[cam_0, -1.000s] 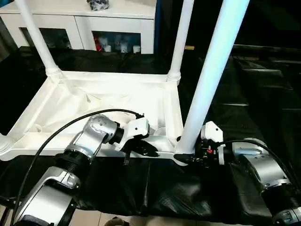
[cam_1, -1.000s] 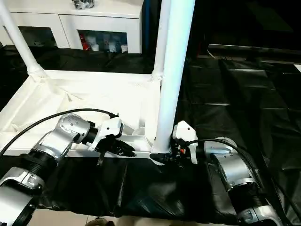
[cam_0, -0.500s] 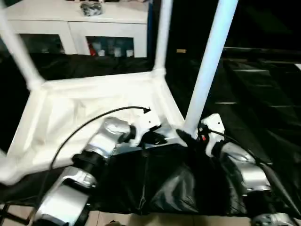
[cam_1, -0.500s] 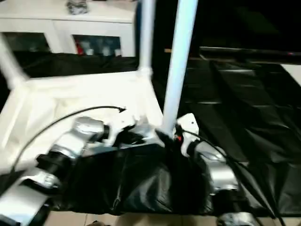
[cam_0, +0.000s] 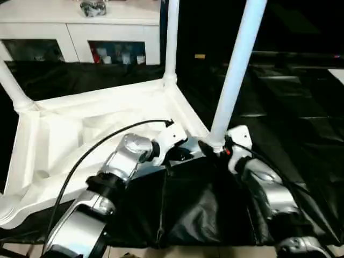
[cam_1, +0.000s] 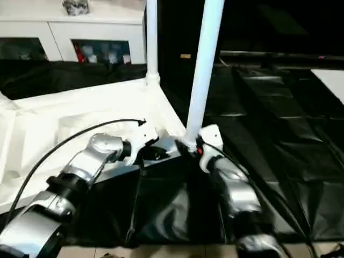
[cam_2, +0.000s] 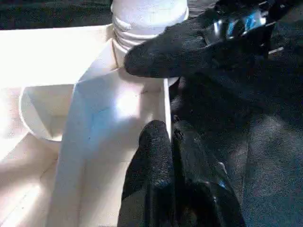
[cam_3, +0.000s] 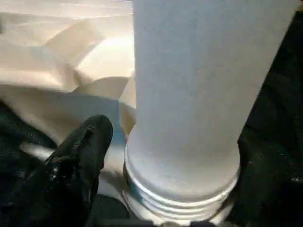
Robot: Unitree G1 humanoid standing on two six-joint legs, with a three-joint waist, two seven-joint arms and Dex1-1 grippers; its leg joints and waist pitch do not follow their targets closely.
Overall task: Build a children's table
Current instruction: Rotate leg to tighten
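Observation:
The children's table lies upside down on black sheeting, its white tabletop [cam_0: 80,126] showing the ribbed underside. A leg [cam_0: 236,70] stands in the near right corner socket, and others rise at the far right [cam_0: 172,37] and far left [cam_0: 13,88]. My right gripper [cam_0: 214,147] straddles the near right leg's base [cam_3: 184,161]. Its fingers [cam_3: 80,156] are open, with a small gap to the tube. My left gripper [cam_2: 173,142] is closed on the tabletop's near rim [cam_2: 123,109], pinching its thin wall just beside that corner.
A white cabinet [cam_0: 107,32] with glass doors stands behind the table. Crumpled black sheeting [cam_0: 290,107] covers the surface to the right and front. My left arm's black cable [cam_0: 97,145] arcs over the tabletop. A strip of light floor [cam_1: 161,251] shows at the near edge.
The view has shifted. Against the cabinet the tabletop has swung, its right end now farther from me. Both grippers stay at the near right corner.

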